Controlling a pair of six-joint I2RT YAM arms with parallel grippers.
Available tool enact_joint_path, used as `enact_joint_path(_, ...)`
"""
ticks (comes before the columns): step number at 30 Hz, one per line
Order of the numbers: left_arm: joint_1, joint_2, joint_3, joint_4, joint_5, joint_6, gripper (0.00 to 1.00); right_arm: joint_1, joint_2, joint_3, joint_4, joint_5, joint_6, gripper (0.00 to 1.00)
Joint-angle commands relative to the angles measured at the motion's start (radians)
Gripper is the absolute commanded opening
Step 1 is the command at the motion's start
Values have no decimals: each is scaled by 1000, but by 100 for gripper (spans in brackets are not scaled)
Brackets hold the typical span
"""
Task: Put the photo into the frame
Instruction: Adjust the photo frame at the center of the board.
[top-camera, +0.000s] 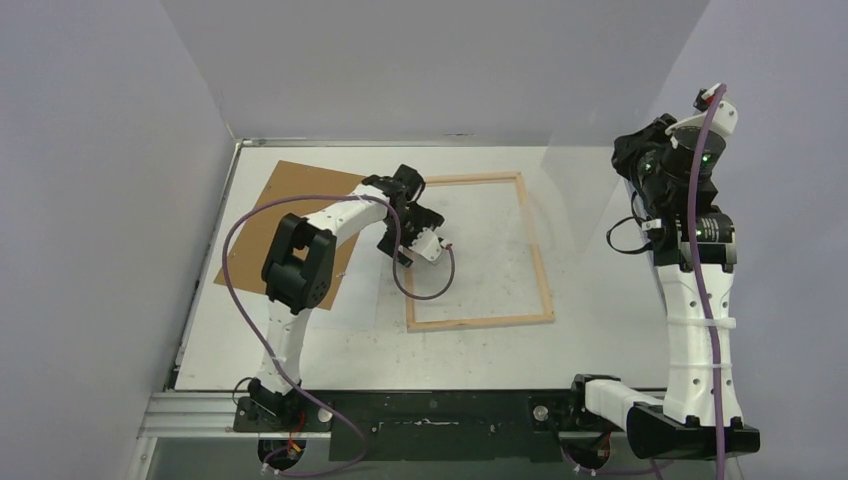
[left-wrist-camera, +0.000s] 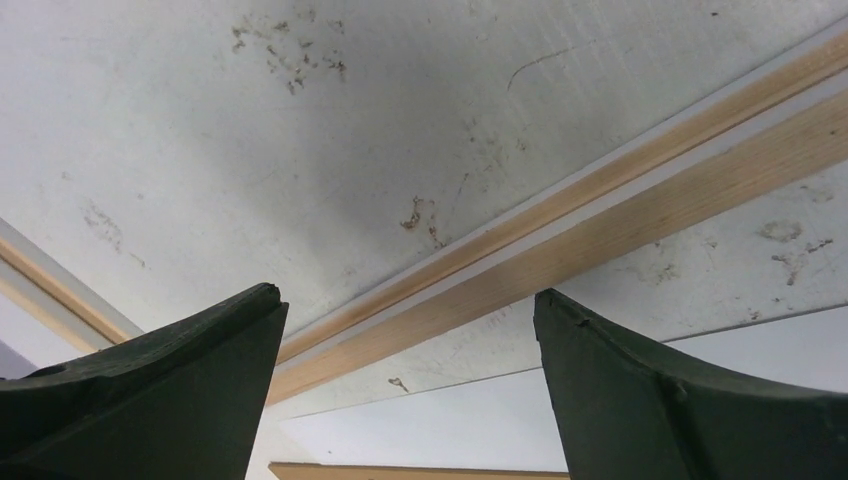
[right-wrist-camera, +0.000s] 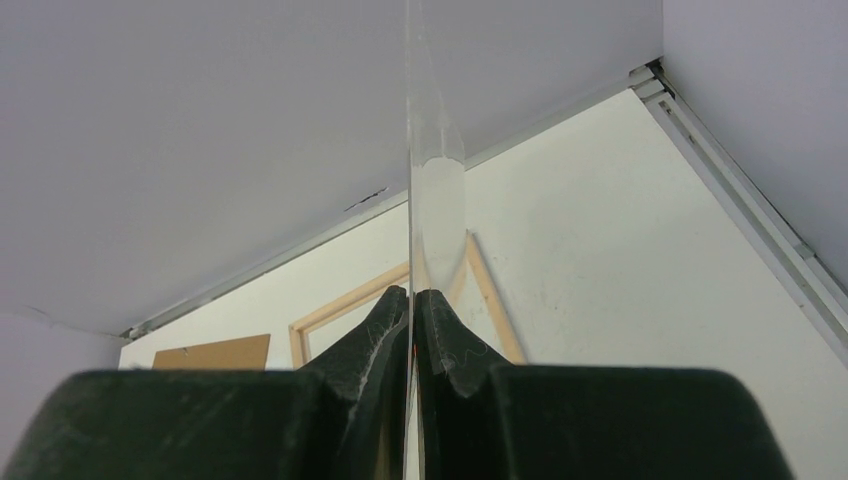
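Note:
The pale wood frame (top-camera: 538, 250) lies flat on the white table, with bare table inside it. My left gripper (top-camera: 405, 188) hovers open and empty over the frame's upper left corner. In the left wrist view its dark fingers (left-wrist-camera: 180, 380) spread wide with a frame bar (left-wrist-camera: 600, 230) beyond them. My right gripper (top-camera: 640, 160) is raised at the far right, shut on a thin pale sheet (right-wrist-camera: 436, 190) seen edge-on and partly see-through. I cannot tell if this sheet is the photo. No printed face shows in any view. The frame also shows in the right wrist view (right-wrist-camera: 340, 310).
A brown fibreboard panel (top-camera: 290, 200) lies flat at the far left, partly under my left arm; it also shows in the right wrist view (right-wrist-camera: 215, 352). Grey walls close in the table on three sides. A purple cable loops by the left wrist (top-camera: 425, 285).

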Motion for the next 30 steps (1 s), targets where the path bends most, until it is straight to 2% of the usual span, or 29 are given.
enact_joint_path(1, -11, 81, 128, -154, -11, 46, 93, -10, -33, -16, 82, 3, 26, 5)
enact_joint_path(4, -19, 90, 123, -172, 8, 18, 85, -12, -35, -20, 91, 3, 31, 5)
enact_joint_path(9, -66, 45, 44, -87, 35, -133, 52, -13, -30, -19, 104, 2, 32, 5)
enact_joint_path(13, -114, -20, -47, 27, 49, -307, 38, -14, -29, -15, 111, 11, 27, 5)
enact_joint_path(23, -214, -74, -108, 46, 166, -657, 31, -14, -17, -20, 140, 2, 27, 5)
enact_joint_path(27, -267, -81, -118, 127, 166, -911, 16, -15, -1, -10, 144, -41, 24, 5)
enact_joint_path(30, -289, -73, -134, 159, 184, -1072, 15, -15, 2, -3, 142, -50, 18, 5)
